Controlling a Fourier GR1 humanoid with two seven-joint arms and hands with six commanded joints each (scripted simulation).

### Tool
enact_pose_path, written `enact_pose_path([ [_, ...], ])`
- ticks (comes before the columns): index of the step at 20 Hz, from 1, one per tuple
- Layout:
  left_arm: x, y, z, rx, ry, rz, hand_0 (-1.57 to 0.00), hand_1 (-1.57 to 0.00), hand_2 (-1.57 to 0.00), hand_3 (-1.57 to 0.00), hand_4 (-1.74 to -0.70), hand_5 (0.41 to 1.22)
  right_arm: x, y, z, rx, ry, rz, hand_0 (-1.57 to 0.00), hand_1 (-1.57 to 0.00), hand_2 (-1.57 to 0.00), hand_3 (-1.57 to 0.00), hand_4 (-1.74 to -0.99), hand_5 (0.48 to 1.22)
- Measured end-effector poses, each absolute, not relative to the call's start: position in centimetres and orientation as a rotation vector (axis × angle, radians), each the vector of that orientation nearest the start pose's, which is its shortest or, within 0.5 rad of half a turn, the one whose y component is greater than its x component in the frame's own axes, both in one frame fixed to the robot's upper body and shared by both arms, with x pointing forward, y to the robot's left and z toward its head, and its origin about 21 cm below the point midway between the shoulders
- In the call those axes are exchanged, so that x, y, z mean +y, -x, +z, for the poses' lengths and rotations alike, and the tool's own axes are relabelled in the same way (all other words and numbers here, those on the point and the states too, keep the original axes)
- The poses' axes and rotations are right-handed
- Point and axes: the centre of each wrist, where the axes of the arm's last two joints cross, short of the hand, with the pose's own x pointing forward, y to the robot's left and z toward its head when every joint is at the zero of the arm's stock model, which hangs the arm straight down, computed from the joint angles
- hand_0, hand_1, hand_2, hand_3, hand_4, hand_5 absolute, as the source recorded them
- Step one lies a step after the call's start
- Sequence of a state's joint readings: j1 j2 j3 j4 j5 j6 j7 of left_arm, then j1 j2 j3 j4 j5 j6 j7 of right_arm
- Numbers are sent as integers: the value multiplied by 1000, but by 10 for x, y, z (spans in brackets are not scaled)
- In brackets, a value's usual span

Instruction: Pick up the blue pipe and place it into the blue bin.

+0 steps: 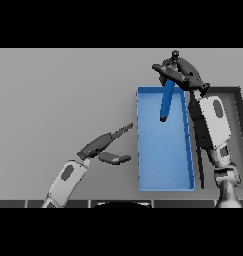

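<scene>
Right hand (pixel 179 71) curled round blue pipe (pixel 166 102) above blue bin's (pixel 165 172) far edge: lower first, then release.

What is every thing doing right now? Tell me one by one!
Blue pipe: held up, hanging tilted over the bin.
Blue bin: on the table, nothing lying inside.
Right robot hand: curled round the pipe's top.
Left robot hand: open, holding nothing, beside the bin.

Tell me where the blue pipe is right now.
In the head view, the blue pipe hangs from the right hand over the far end of the blue bin.
</scene>
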State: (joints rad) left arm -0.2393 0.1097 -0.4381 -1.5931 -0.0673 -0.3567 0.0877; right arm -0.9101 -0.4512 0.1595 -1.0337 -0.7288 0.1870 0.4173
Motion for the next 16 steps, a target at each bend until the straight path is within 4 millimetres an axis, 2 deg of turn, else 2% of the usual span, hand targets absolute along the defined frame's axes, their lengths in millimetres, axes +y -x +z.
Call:
enact_pose_path([
  [3,123,-268,51,-1552,453,-909,1,1,1,1,-877,479,-236,-419,166,-1251,-329,282,-1571,-1571,-1571,-1571,-1499,1221],
  [5,121,-264,50,-1554,451,-910,1,1,1,1,-880,475,-241,-412,158,-1165,-268,270,-1571,-1571,-1571,-1025,-1586,1221],
  [6,123,-267,50,-1544,434,-913,1,1,1,1,-881,476,-246,-408,151,-1127,-243,272,-1571,-1571,-1571,-820,-1617,1221],
  [7,121,-265,49,-1549,445,-918,1,1,1,1,-883,479,-245,-405,139,-1074,-228,279,-1571,-1571,-1571,-681,-1642,1221],
  [8,120,-266,50,-1553,446,-913,1,1,1,1,-885,481,-248,-403,132,-1047,-213,291,-1571,-1571,-1571,-617,-1662,1221],
  [9,118,-266,50,-1549,445,-914,1,1,1,1,-886,483,-249,-401,124,-1011,-183,305,-1571,-1571,-1571,-808,-1617,1199],
  [10,117,-265,53,-1559,453,-914,1,1,1,1,-885,486,-251,-400,116,-972,-163,294,-1571,-1514,-1454,-960,-1573,1188],
  [11,120,-265,53,-1552,450,-916,1,1,1,1,-883,490,-250,-400,108,-923,-144,280,-1257,-1211,-1163,-768,-1515,1176],
  [13,119,-265,52,-1547,445,-916,1,1,1,1,-880,495,-255,-399,89,-815,-139,263,-804,-775,-744,-491,-1385,1114],
  [15,122,-269,52,-1542,440,-916,1,1,1,1,-881,497,-253,-401,86,-753,-148,270,-514,-495,-476,-314,-1296,1152],
  [16,123,-269,52,-1544,443,-910,1,1,1,1,-881,496,-252,-401,87,-741,-164,319,-411,-396,-380,-251,-1264,1108],
])
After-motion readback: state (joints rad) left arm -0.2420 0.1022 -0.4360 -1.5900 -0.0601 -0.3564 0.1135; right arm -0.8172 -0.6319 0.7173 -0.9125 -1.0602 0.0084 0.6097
